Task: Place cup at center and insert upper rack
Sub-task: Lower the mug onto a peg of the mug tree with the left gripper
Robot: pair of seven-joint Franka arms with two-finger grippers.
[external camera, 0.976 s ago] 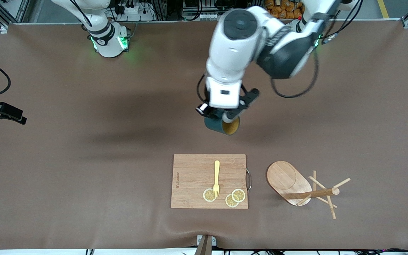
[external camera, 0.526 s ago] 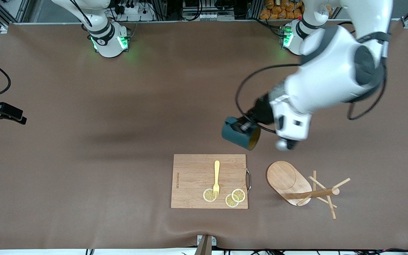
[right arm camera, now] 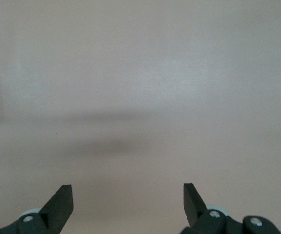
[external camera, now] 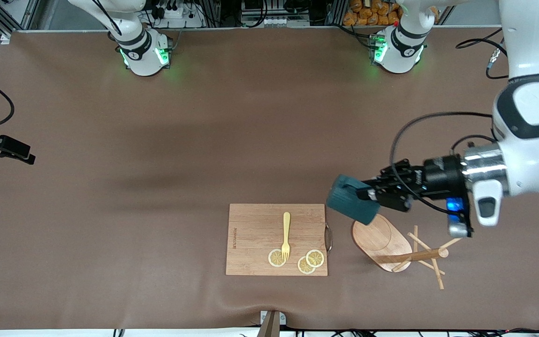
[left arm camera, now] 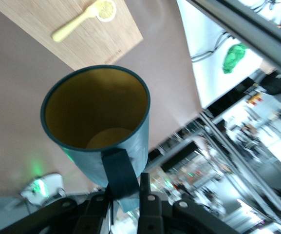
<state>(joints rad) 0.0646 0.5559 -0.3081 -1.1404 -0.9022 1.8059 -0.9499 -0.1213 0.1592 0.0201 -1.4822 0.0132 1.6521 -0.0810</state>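
Note:
The dark teal cup (external camera: 351,199) hangs tipped on its side in the air, over the table by the oval base of the upper rack (external camera: 382,236). My left gripper (external camera: 373,194) is shut on the cup's handle (left arm camera: 121,170). The left wrist view looks into the cup's (left arm camera: 96,112) yellowish inside, with my left gripper (left arm camera: 125,184) clamped on the handle. The upper rack lies on its side, its post (external camera: 412,256) and pegs pointing toward the left arm's end. My right gripper (right arm camera: 128,195) is open over bare table, holding nothing.
A bamboo cutting board (external camera: 251,238) lies beside the rack toward the right arm's end. A yellow fork (external camera: 286,234) and three lemon slices (external camera: 307,261) rest on it. Brown mat covers the table.
The left arm has swung the cup from over the table's middle toward the left arm's end and higher, to over the rack's base. The cup has turned onto its side. The right gripper stays open.

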